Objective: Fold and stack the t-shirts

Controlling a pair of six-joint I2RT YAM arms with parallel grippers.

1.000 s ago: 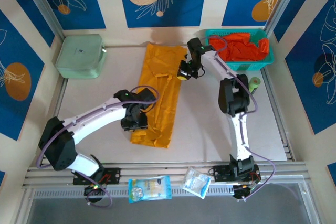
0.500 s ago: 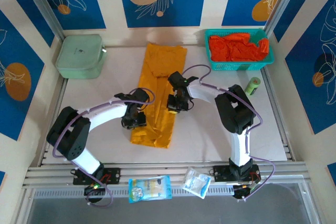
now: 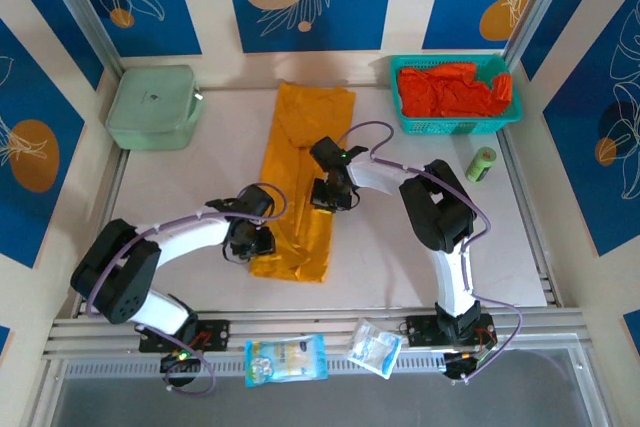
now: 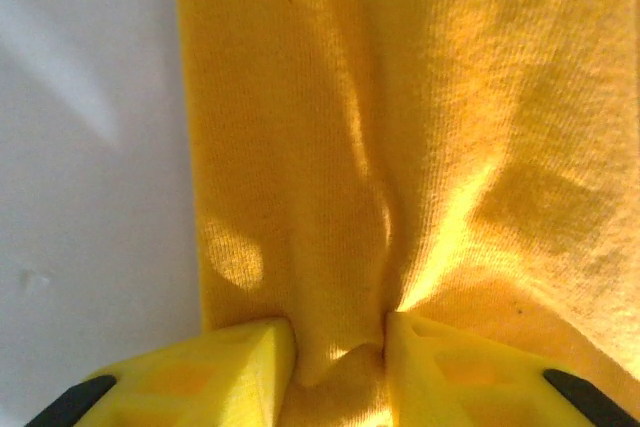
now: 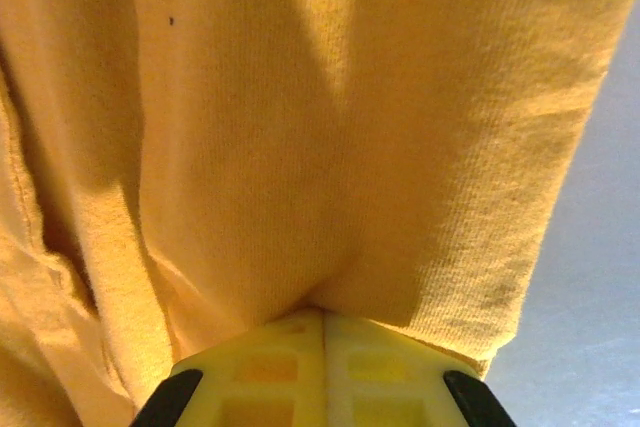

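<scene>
The mustard-yellow t-shirt [image 3: 300, 147] lies in the middle of the table [image 3: 200, 182], folded into a long narrow strip that runs from 12 o'clock to 6 o'clock, with the near end leaning a little toward 7 o'clock. The left gripper [image 3: 247, 244] is at the 9 o'clock edge of this strip, close to its near end. In the left wrist view its two yellow fingers [image 4: 225, 362] stand a little apart, and a raised ridge of the yellow cloth fills the gap between them, so it is grasping a fold of the shirt. Bare table is seen at 9 o'clock of the cloth there. The right gripper [image 3: 328, 197] is at the 3 o'clock edge of the strip, about half way along it. In the right wrist view its fingers [image 5: 270, 357] are pressed together, and the cloth is drawn into a point at their tips, so it is clenched on the border of the same shirt. The red-orange t-shirts [image 3: 450, 90] lie crumpled in a teal basket [image 3: 460, 125] at the 1 o'clock corner of the table, well apart from both grippers. A pale green box [image 3: 152, 107] stands at the 10 o'clock corner. A small green cylinder [image 3: 483, 163] lies just at 6 o'clock of the basket. Two plastic packets [image 3: 285, 359] lie on the near rail, between the two arm bases.
</scene>
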